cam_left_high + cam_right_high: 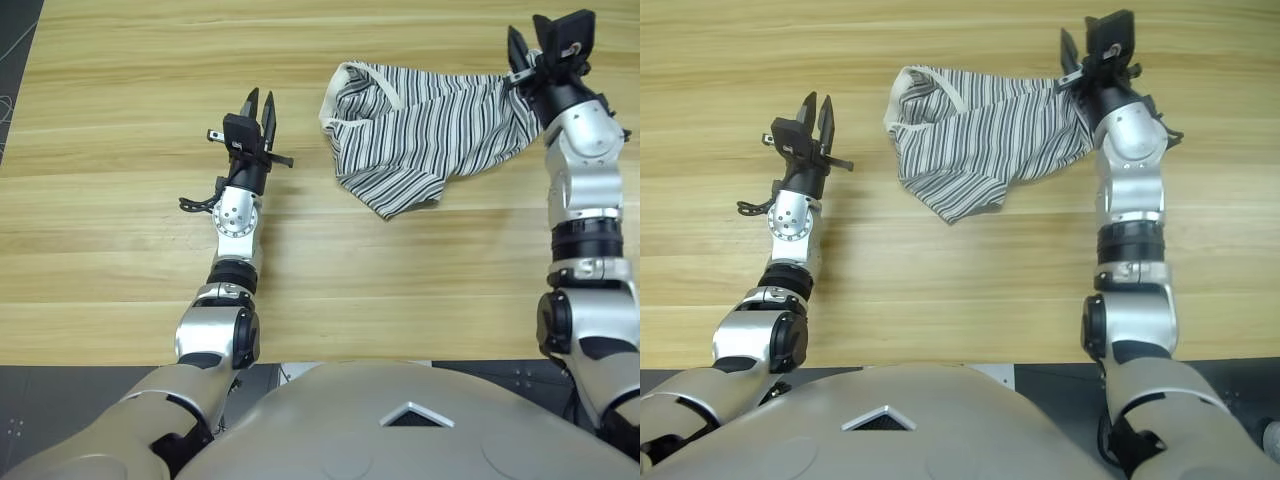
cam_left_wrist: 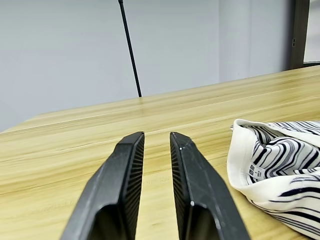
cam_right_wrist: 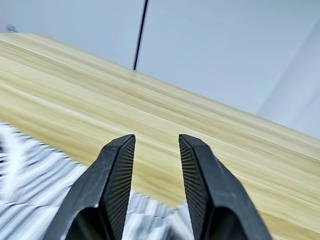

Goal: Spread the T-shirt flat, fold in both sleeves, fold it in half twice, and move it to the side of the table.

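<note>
A black-and-white striped T-shirt (image 1: 420,130) with a white collar (image 1: 362,78) lies crumpled on the far right part of the wooden table (image 1: 120,280). My right gripper (image 1: 535,42) is at the shirt's right edge, just above the cloth. Its fingers stand open, with striped cloth (image 3: 30,200) showing under and between them near their base. My left gripper (image 1: 261,100) is over bare wood to the left of the shirt, a short way from the collar. It is open by a narrow gap (image 2: 156,137) and holds nothing. The collar side of the shirt (image 2: 270,165) lies beside it.
The table's near edge (image 1: 330,362) runs in front of my body, with dark floor (image 1: 15,60) past its left end. Bare wood stretches left of and in front of the shirt. A thin black pole (image 2: 130,50) stands against the pale wall behind the table.
</note>
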Motion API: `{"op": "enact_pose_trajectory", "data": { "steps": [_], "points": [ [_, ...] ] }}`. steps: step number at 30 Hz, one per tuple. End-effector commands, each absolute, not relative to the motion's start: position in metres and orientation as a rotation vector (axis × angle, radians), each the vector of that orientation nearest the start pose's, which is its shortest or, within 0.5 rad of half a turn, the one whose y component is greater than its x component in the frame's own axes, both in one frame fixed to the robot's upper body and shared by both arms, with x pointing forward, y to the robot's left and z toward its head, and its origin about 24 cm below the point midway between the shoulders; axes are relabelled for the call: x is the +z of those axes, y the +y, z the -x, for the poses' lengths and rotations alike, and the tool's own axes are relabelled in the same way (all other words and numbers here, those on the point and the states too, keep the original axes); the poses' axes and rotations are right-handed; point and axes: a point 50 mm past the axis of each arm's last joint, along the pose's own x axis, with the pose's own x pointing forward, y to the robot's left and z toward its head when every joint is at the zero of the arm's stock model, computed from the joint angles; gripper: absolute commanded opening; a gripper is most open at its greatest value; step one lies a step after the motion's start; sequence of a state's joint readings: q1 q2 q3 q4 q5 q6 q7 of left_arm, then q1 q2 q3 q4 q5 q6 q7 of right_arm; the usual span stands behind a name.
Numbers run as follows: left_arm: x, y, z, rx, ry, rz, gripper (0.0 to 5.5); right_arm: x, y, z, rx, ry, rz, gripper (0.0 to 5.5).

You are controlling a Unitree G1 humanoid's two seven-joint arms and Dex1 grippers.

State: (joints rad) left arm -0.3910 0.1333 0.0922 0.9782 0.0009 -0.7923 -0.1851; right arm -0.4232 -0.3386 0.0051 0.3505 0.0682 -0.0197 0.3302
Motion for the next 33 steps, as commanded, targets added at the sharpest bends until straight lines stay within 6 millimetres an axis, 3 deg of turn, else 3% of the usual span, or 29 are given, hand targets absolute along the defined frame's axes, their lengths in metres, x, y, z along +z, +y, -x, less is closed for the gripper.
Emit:
{"op": "enact_pose_trajectory", "data": {
  "steps": [1,4,8,11,19,33],
  "points": [
    [0.009,0.176,-0.301,-0.12,-0.181,-0.11,0.97,0.07,-0.111,-0.268,0.678,-0.01,0.098,1.61],
    [0.01,0.181,-0.303,-0.094,-0.176,-0.106,0.97,0.061,-0.083,-0.241,0.827,0.026,0.058,1.9],
    [0.011,0.182,-0.308,-0.085,-0.163,-0.099,0.97,0.038,-0.065,-0.231,0.898,0.119,0.07,2.68],
    [0.011,0.18,-0.31,-0.089,-0.154,-0.098,0.97,0.029,-0.055,-0.227,0.937,0.153,0.082,2.68],
    [0.011,0.176,-0.311,-0.105,-0.156,-0.099,0.97,0.005,-0.056,-0.231,0.903,0.23,0.163,2.68],
    [0.011,0.174,-0.311,-0.112,-0.16,-0.103,0.97,-0.004,-0.058,-0.25,0.818,0.269,0.209,2.68]
  ]
}}
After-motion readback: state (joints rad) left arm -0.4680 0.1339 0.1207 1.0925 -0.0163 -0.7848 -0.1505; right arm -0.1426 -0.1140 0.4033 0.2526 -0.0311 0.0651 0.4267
